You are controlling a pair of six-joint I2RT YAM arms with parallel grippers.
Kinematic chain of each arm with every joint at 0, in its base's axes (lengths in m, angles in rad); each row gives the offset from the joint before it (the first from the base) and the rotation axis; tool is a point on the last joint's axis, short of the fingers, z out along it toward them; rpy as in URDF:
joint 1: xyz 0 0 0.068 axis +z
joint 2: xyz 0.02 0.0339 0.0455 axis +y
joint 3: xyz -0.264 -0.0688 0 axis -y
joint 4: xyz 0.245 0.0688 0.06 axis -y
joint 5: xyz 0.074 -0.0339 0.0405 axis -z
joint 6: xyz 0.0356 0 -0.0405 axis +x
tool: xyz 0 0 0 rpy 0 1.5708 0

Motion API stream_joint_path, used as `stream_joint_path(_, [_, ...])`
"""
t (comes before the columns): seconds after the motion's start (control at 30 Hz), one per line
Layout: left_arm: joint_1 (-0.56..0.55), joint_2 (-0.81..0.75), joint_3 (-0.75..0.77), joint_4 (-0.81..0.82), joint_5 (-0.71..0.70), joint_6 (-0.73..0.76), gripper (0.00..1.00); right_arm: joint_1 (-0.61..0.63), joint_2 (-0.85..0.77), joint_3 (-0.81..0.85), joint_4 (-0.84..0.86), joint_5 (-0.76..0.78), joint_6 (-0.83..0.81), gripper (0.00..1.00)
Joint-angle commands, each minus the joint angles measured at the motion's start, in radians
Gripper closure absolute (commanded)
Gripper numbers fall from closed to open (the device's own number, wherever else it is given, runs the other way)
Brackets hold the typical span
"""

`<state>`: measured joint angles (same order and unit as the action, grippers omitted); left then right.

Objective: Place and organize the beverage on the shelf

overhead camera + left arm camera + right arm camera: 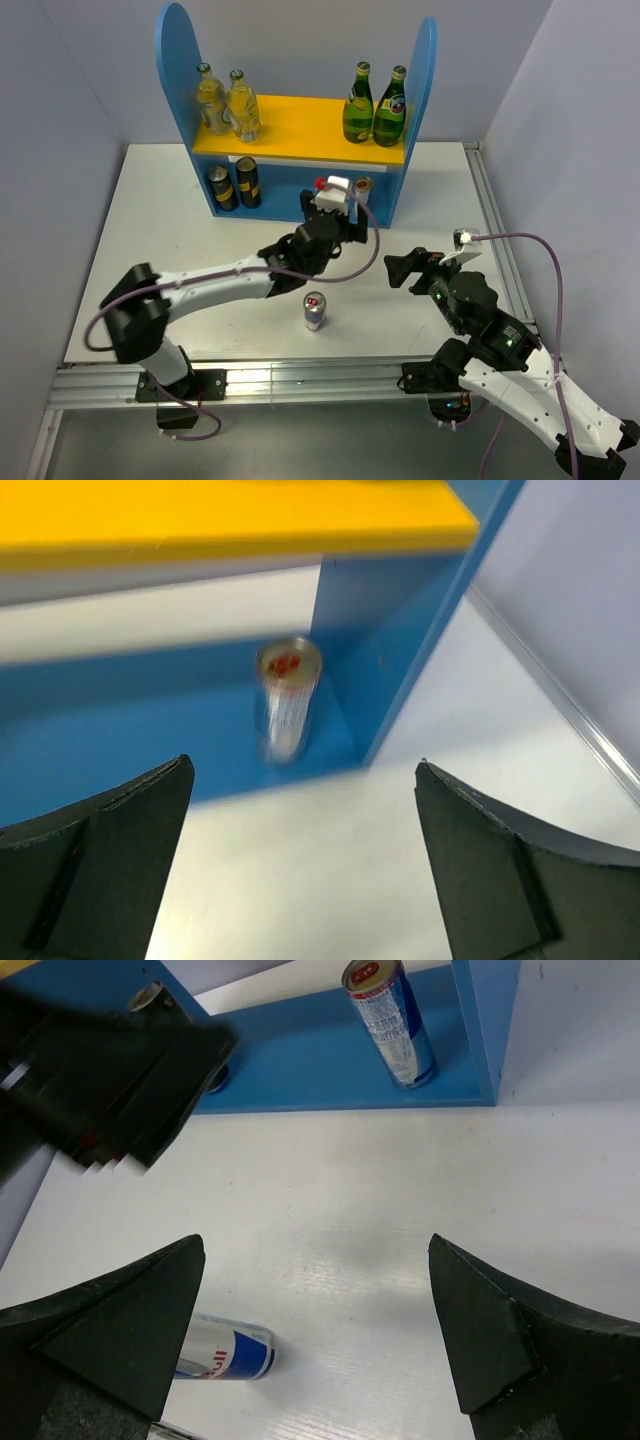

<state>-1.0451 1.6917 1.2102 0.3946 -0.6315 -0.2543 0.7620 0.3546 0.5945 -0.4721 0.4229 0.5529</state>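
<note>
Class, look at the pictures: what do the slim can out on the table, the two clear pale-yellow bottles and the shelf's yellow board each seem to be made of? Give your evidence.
Slim can: metal, probably aluminium, shiny silver with blue and red print; its top rim glints.
Clear bottles: likely glass, glossy and see-through, with bright highlights.
Yellow board: matte and evenly coloured, painted wood or plastic; the pictures leave that open.

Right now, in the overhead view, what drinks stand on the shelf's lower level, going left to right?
black-gold can → second black-gold can → slim silver can
</note>
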Motion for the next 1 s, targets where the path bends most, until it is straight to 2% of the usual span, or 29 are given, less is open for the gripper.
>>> stream_joint_path(0.0, [-0.038,-0.157,-0.119,-0.256,-0.072,-0.115,0.02,0.010,-0.008,-0.005,0.023,0.014,-0.001,0.00])
stream_joint_path(0.1, [-0.102,-0.357,-0.320,-0.344,-0.086,-0.194,0.04,0.013,-0.006,-0.005,0.026,0.013,-0.002,0.00])
stream_joint_path(0.13, [-0.157,-0.450,-0.348,-0.368,-0.106,-0.223,0.03,0.013,-0.002,-0.005,0.026,0.014,-0.004,0.00])
stream_joint_path(0.2, [-0.213,-0.532,-0.408,-0.442,-0.143,-0.253,0.03,0.014,-0.002,-0.004,0.023,0.016,-0.002,0.00])
stream_joint_path(0.27, [-0.295,-0.634,-0.432,-0.489,-0.197,-0.311,0.02,0.014,-0.008,-0.005,0.024,0.014,-0.001,0.00])
stream_joint_path(0.3, [-0.324,-0.661,-0.431,-0.587,-0.223,-0.342,0.02,0.016,-0.012,-0.009,0.023,0.017,0.002,0.00])
stream_joint_path(0.43, [-0.443,-0.760,-0.434,-0.810,-0.309,-0.560,0.01,0.017,-0.023,-0.010,0.020,0.025,0.005,0.00])
stream_joint_path(0.57, [-0.524,-0.810,-0.547,-0.728,-0.269,-0.595,0.01,0.020,-0.016,-0.004,0.015,0.028,0.007,0.00])
stream_joint_path(0.67, [-0.550,-0.771,-0.636,-0.630,-0.266,-0.640,0.01,0.020,-0.011,-0.004,0.012,0.031,0.008,0.00])
stream_joint_path(0.73, [-0.573,-0.709,-0.678,-0.576,-0.273,-0.651,0.01,0.023,-0.011,-0.004,0.012,0.033,0.010,0.00])
stream_joint_path(0.87, [-0.581,-0.580,-0.713,-0.343,-0.296,-0.608,0.01,0.023,-0.008,-0.004,0.013,0.036,0.008,0.00])
stream_joint_path(0.97, [-0.579,-0.459,-0.678,-0.281,-0.353,-0.594,0.01,0.026,-0.003,-0.002,0.010,0.036,0.010,0.00])
